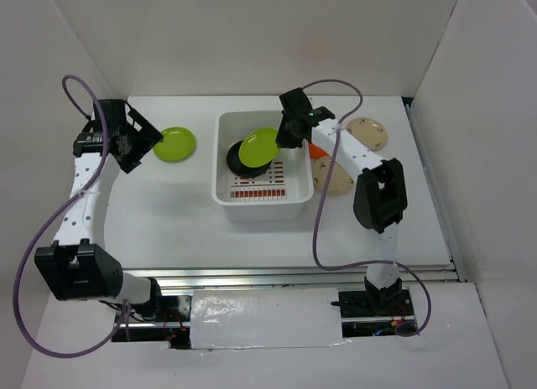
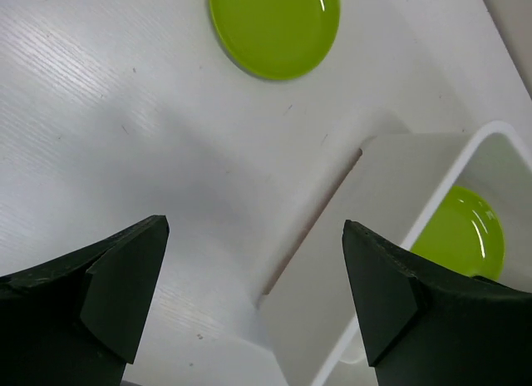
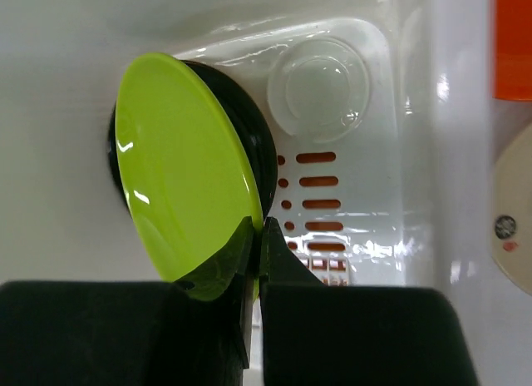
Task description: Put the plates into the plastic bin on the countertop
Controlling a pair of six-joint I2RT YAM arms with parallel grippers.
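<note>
Plate held over the bin

Right gripper (image 3: 256, 236) is pinched tight on the rim of 1 green plate (image 3: 183, 161), tilted over the white bin (image 1: 220, 167), just above a black plate (image 1: 234, 162) inside. Left gripper (image 2: 253, 228) hangs wide open over the countertop (image 1: 168, 213), near a 2nd green plate (image 2: 274, 24) lying flat.

The white table (image 1: 168, 213) is carrying a bin (image 1: 260, 210) at its middle. A green plate (image 1: 174, 143) is lying well left of it. To its right, a far cream plate (image 1: 369, 133) and a near cream plate (image 1: 331, 181) are lying apart, with an orange plate (image 1: 317, 151) showing just beside the bin.
</note>
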